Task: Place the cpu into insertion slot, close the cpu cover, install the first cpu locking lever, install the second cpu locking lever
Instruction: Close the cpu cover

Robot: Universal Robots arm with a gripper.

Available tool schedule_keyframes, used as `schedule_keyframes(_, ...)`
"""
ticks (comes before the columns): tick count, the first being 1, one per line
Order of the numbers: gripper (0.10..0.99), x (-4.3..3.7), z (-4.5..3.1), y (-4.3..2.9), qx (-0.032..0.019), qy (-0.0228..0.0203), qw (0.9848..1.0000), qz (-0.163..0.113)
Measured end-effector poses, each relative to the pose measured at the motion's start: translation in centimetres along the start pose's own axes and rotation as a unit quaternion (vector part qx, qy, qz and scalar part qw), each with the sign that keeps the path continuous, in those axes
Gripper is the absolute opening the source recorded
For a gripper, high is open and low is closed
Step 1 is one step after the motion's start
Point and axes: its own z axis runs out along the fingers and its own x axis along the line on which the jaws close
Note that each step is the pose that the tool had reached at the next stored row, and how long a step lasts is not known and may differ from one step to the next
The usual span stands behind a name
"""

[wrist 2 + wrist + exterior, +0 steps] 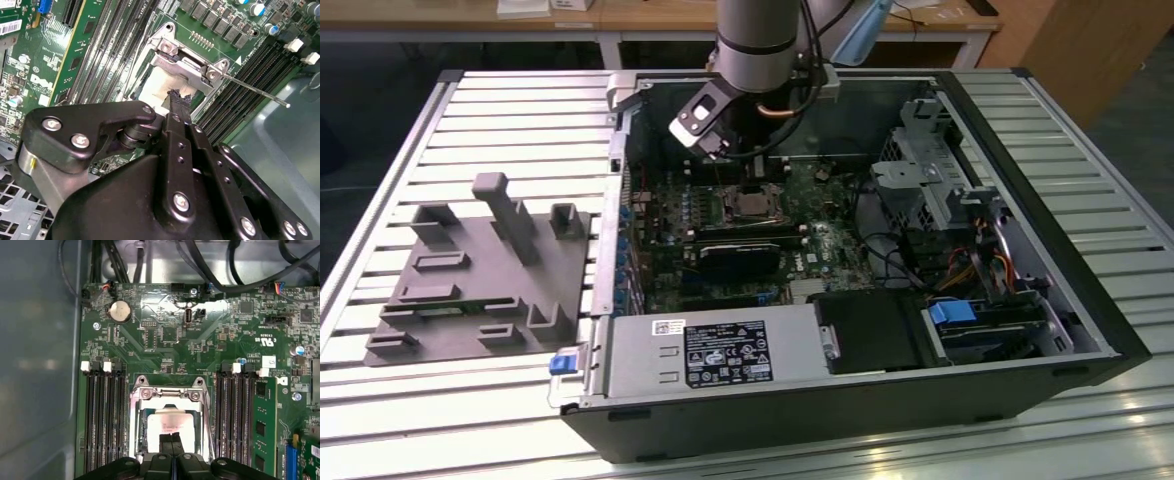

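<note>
The insertion slot [754, 205] sits mid-board inside the open computer case. The cpu [167, 421] lies in it, its dull beige face [156, 84] showing through a square window. The silvery cpu cover [168, 395] lies down around the chip, hinge end [186, 64] towards the case wall. A thin locking lever [255, 90] sticks out over the memory slots. My gripper [171, 438] hangs straight over the chip, its black fingertips [178, 96] shut together and holding nothing. Whether the tips touch the chip I cannot tell. In the exterior view the gripper [750, 175] hovers just above the socket.
Black memory slots [104, 415] flank the socket on both sides, with a green card [263, 432] beyond. Cables [150, 260] run along the case wall. A grey power-supply box [707, 355], a drive cage [931, 170] and a grey fixture [480, 270] outside the case are also in view.
</note>
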Motion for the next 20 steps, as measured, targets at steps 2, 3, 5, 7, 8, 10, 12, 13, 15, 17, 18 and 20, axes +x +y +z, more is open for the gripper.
schedule_keyframes(2,0.102,0.00,0.01,0.00,0.0006,0.0007,0.9998,-0.018)
schedule_keyframes(3,0.102,0.00,0.01,0.00,0.0010,0.0010,0.9996,-0.027)
schedule_keyframes(5,0.102,0.00,0.02,0.00,0.0017,0.0015,0.9990,-0.045)
schedule_keyframes(7,0.102,0.00,0.03,0.00,0.0024,0.0021,0.9980,-0.063)
schedule_keyframes(8,0.102,0.00,0.03,0.00,0.0028,0.0024,0.9974,-0.072)
schedule_keyframes(10,0.102,0.00,0.04,0.00,0.0034,0.0030,0.9959,-0.090)
schedule_keyframes(12,0.102,-0.01,0.05,0.00,0.0042,0.0036,0.9941,-0.108)
schedule_keyframes(13,0.102,-0.01,0.05,0.00,0.0045,0.0039,0.9931,-0.117)
schedule_keyframes(15,0.102,-0.01,0.06,0.00,0.0052,0.0044,0.9908,-0.135)
schedule_keyframes(17,0.102,-0.01,0.07,0.00,0.0059,0.0051,0.9882,-0.153)
schedule_keyframes(18,0.102,-0.01,0.07,0.00,0.0063,0.0054,0.9866,-0.163)
schedule_keyframes(20,0.102,-0.01,0.08,0.00,0.0070,0.0060,0.9836,-0.180)
